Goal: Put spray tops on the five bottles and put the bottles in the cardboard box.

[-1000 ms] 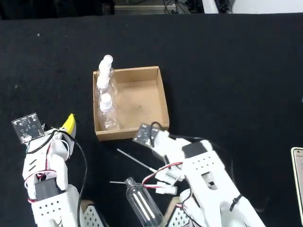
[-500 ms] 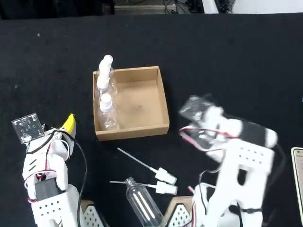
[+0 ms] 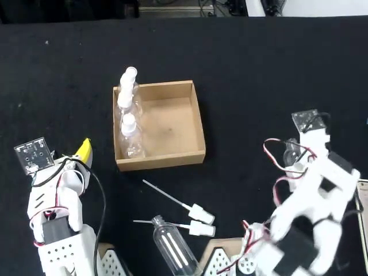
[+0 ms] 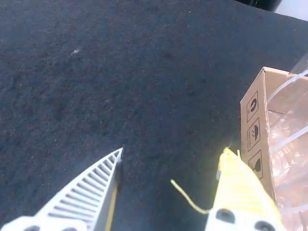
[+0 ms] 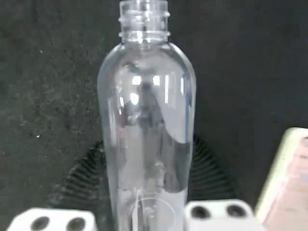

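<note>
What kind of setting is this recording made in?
Probably a robotics lab bench: a table covered in black cloth, two small white robot arms mounted at its near edge, and loose cables beyond its far edge.

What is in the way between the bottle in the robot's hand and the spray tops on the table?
Nothing visible. Only bare black table lies between the bottle in the right hand and the two spray tops.

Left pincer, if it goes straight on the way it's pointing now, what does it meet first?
Probably only the bare black table. The left pincer is open and aims over the cloth. The cardboard box sits off to its yellow side, seemingly outside that line, though depth is unclear.
</note>
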